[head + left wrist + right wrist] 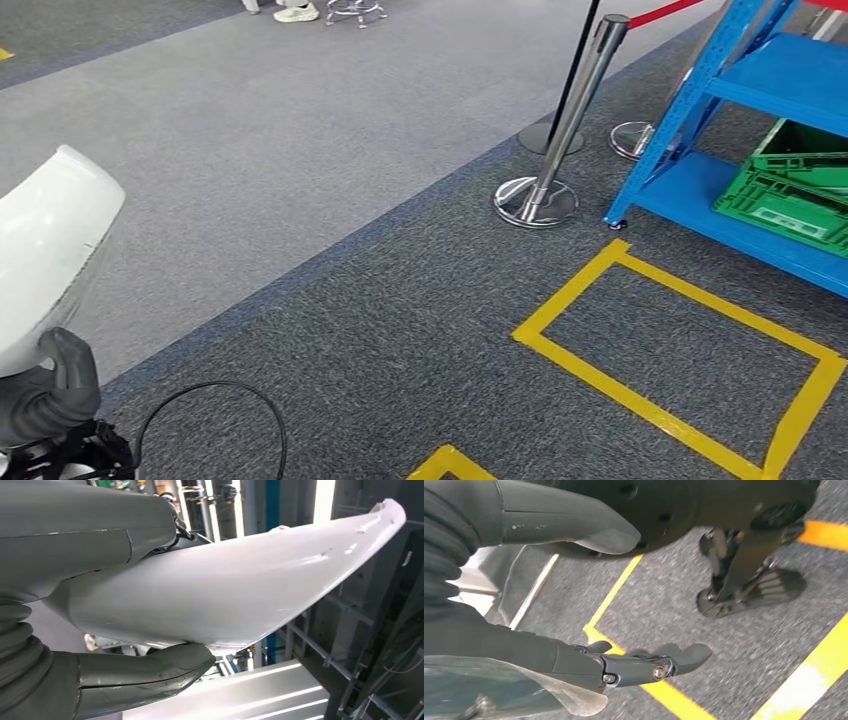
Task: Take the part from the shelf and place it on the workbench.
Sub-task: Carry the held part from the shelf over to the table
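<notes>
Left hand (100, 605) gripped white curved part (240, 585), thumb and fingers clamped around it. Right hand (634, 665) empty, fingers spread. Blue shelf (770, 90) off to side; workbench placement remained.

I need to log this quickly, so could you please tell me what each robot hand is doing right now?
Left robot hand: holding the white curved part.
Right robot hand: open, holding nothing.
</notes>
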